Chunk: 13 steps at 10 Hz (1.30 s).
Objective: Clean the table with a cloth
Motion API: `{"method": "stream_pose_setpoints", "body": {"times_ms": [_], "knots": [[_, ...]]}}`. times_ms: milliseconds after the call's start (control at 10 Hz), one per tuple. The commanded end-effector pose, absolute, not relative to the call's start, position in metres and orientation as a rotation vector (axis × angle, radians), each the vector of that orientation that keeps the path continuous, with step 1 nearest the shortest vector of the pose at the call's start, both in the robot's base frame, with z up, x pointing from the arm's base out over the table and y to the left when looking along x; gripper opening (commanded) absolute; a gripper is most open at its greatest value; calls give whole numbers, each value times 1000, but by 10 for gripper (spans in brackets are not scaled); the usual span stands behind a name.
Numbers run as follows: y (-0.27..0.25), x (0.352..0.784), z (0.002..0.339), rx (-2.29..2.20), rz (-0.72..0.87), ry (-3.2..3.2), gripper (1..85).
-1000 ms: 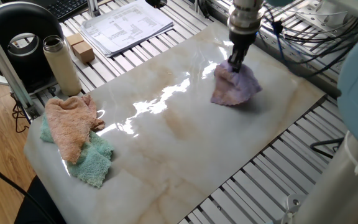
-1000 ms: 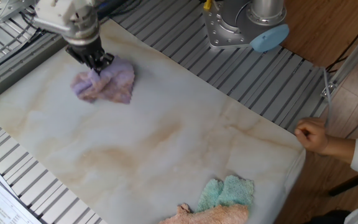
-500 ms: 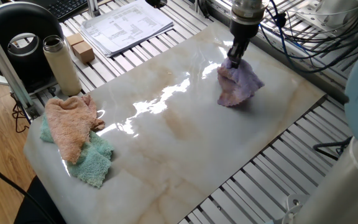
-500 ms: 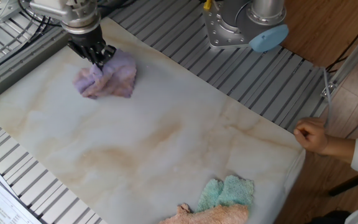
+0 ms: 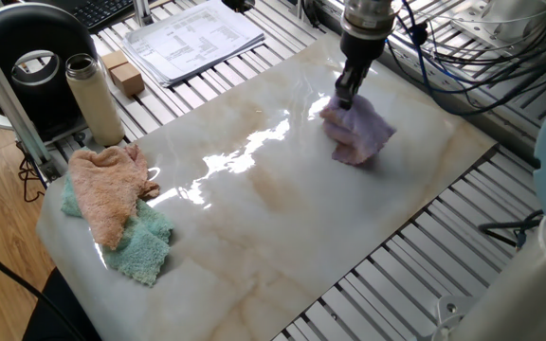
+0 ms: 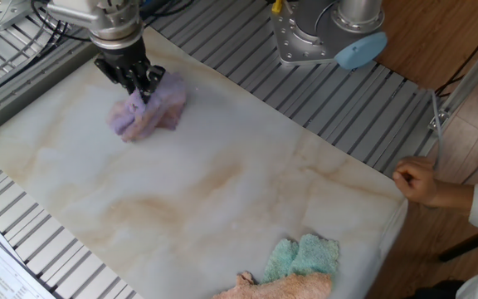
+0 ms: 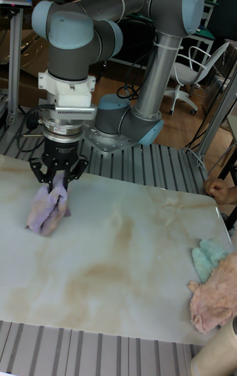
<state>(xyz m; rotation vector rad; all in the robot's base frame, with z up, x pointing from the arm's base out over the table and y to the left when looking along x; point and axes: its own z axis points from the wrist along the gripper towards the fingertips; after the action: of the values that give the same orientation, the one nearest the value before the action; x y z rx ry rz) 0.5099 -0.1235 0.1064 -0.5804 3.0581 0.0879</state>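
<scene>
Table [image 5: 282, 218]: big cream marble slab, most of it bare and stretching away from the arm's corner toward the far end. Peach cloth [image 5: 107, 189] lies on top of teal cloth [image 5: 145, 242] at that far end, well apart from the work. Cloth [image 6: 148, 112], the lavender one, sits bunched near the arm's end of the slab, trailing from the grip, long axis running out from the jaws. Gripper [image 7: 58, 182] points straight down, jaws pinching the cloth's upper edge. Versus a second ago: gripper and cloth have slid a bit along the slab, cloth more bunched.
</scene>
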Motion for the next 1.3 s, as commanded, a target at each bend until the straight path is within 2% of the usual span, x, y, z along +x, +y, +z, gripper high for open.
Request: {"method": "stream_pose_setpoints", "body": {"times_ms": [0,400,500,600,700,1000,1200], "knots": [[-117,514,110,-684,157,3009,850],[-118,511,109,-761,175,2985,823],[-122,512,106,-722,147,3002,707],[-121,511,103,-663,140,3027,480],[-123,507,103,-587,122,3066,30],[-126,501,108,-521,122,3093,13],[-89,501,114,-389,174,3104,13]]}}
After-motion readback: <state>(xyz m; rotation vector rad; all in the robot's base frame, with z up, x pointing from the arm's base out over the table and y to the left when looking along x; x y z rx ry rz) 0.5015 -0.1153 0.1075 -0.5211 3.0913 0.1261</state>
